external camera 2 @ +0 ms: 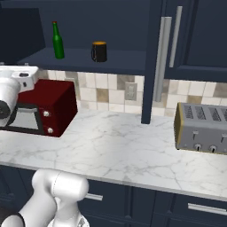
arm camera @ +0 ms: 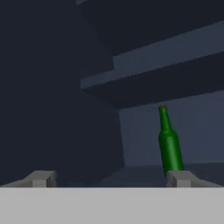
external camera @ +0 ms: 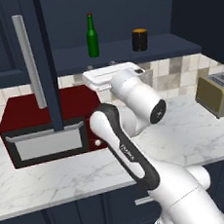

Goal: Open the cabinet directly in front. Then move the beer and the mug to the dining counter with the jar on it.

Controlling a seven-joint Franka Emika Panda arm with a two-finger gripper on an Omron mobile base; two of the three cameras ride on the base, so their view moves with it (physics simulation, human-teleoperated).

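Spread gripper jaws are aimed into the cabinet.
Beer and mug are seen upright, apart.

A home kitchen. A white grey-veined marble worktop runs along a tiled backsplash, with a red microwave at its left and a steel toaster at its right. Navy drawers sit below, and the navy wall cabinet above stands open, a green beer and a black mug on its shelf.
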